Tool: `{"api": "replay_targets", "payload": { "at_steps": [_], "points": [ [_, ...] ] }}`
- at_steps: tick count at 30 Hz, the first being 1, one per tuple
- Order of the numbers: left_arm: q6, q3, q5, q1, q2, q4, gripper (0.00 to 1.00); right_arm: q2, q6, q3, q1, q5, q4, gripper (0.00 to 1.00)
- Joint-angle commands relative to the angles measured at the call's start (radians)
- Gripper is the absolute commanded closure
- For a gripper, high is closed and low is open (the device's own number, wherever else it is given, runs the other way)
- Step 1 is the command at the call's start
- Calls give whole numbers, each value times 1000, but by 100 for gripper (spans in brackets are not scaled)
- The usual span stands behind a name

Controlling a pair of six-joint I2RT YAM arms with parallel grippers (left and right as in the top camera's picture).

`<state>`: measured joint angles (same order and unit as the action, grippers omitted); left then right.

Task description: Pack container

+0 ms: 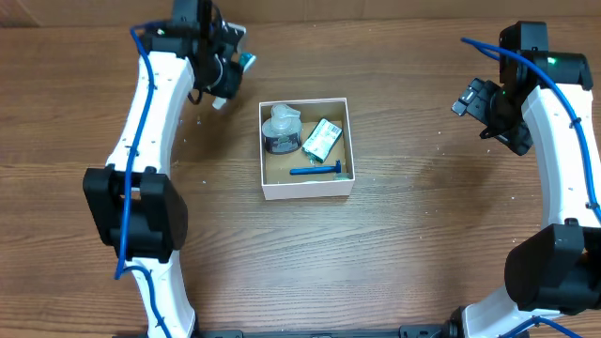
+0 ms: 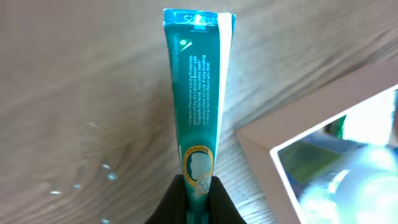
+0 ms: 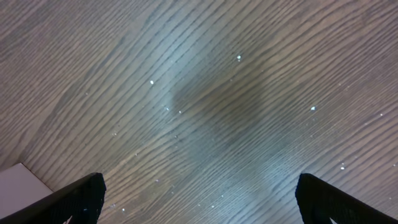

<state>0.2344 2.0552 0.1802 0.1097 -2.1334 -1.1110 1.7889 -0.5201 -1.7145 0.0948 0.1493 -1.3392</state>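
Note:
The container, a square shallow box with white walls and a brown floor, sits mid-table. It holds a clear-lidded jar, a green packet and a blue razor. My left gripper is at the far left of the box, shut on a teal toothpaste tube, held above the table; the tube's end shows overhead. The box corner shows to the tube's right. My right gripper is open and empty over bare wood, right of the box.
The wooden tabletop stretches all round the box. Small white specks lie on it. Both arm bases stand at the front edge, left and right.

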Motion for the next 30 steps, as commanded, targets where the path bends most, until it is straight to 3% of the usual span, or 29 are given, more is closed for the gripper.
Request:
{"api": "replay_targets", "payload": {
  "at_steps": [1, 5, 9, 11, 15, 18, 23, 26, 29, 30],
  "points": [
    [32, 223, 71, 4, 8, -162, 93, -3, -8, -5, -3, 14, 3, 0],
    [222, 361, 360, 8, 9, -365, 92, -3, -8, -5, -3, 14, 3, 0],
    [378, 371, 487, 35, 8, -513, 92, -3, -8, -5, -3, 14, 3, 0],
    [444, 371, 494, 66, 8, -579, 92, -3, -8, -5, -3, 14, 3, 0],
    [452, 369, 451, 159, 8, -579, 92, -3, -8, -5, -3, 15, 3, 0],
    [467, 349, 357, 222, 7, -578, 85, -3, -8, -5, -3, 14, 3, 0],
    [465, 335, 311, 223, -2, -574, 83, -3, -8, -5, -3, 14, 3, 0],
    [465, 335, 310, 222, -2, -563, 67, -3, -8, -5, -3, 14, 3, 0],
    [436, 336, 310, 225, 2, -564, 62, -3, -8, -5, -3, 14, 3, 0],
    [412, 340, 309, 225, 10, -568, 53, -3, -8, -5, -3, 14, 3, 0]
  ]
}}
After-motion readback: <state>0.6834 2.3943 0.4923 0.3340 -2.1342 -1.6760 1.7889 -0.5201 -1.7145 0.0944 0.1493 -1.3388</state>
